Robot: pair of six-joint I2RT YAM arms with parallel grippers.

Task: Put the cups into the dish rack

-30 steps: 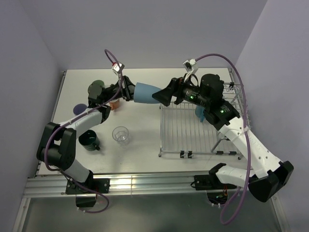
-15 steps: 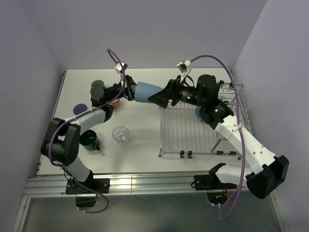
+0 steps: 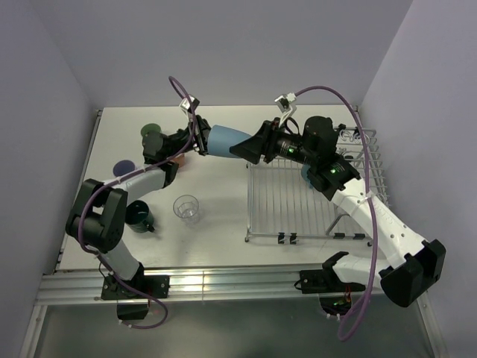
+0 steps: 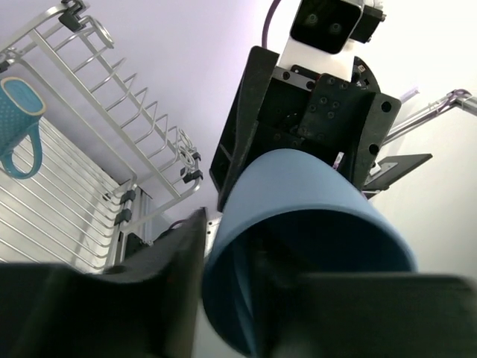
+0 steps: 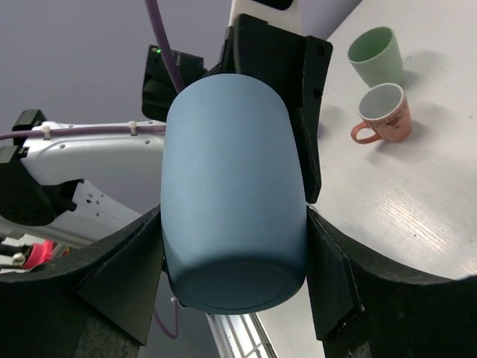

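Observation:
A light blue cup (image 3: 223,140) hangs on its side in the air between both grippers, left of the dish rack (image 3: 287,201). My left gripper (image 3: 201,139) is opening at its rim, one finger inside and one outside (image 4: 168,287). My right gripper (image 3: 247,148) has its fingers (image 5: 138,265) pressed against both sides of the cup's base (image 5: 232,201). A teal cup (image 3: 308,176) hangs in the rack, also in the left wrist view (image 4: 16,123). On the table stand a clear glass tumbler (image 3: 186,208), a dark green cup (image 3: 138,216), an orange cup (image 5: 381,113) and a pale green cup (image 5: 376,54).
A lavender-blue cup (image 3: 123,168) stands near the table's left edge. The rack's raised wire side (image 4: 112,104) is along its right. Walls close in the table at the back and on both sides.
My right gripper has moved left onto the base of the light blue cup. My left gripper has begun to let go of the cup's rim, raised slightly.

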